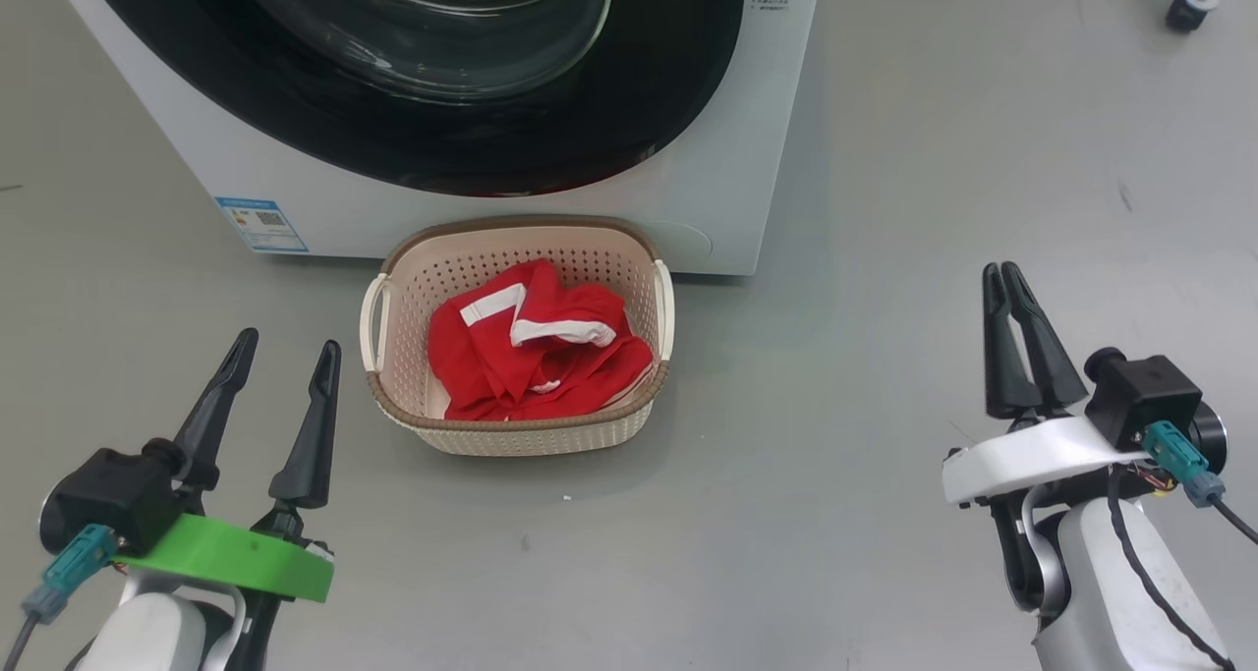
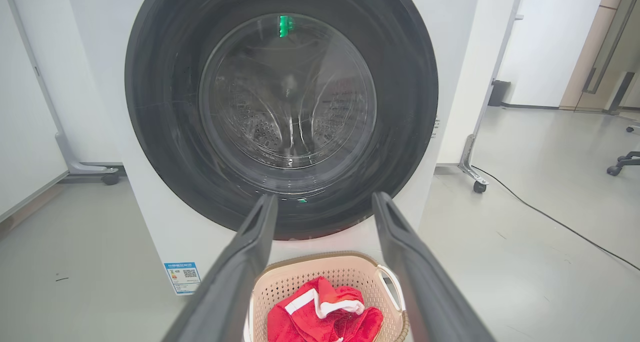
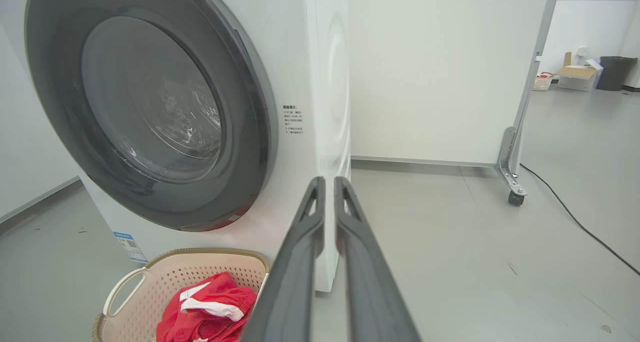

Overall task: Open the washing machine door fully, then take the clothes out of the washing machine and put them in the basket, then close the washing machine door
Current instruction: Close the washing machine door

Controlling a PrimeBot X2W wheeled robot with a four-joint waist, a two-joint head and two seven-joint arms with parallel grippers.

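The washing machine door (image 2: pixel 160 131) looks shut, and the clothes (image 1: pixel 536 357) lie in the basket (image 1: pixel 442 268) just before it. Your left pincer (image 1: pixel 287 345) is apart, your right pincer (image 1: pixel 1001 276) together, both empty. Check the door sits flush; if not, press its rim.

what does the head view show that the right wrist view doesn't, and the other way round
Head view: the left gripper, open, with its green collar, and a top-down look into the basket.
Right wrist view: the washing machine from its corner, with its white side wall, and a cardboard box and dark bin far off.
Both: the washing machine door, closed, the clothes in the basket, the blue sticker, and the right gripper, shut.
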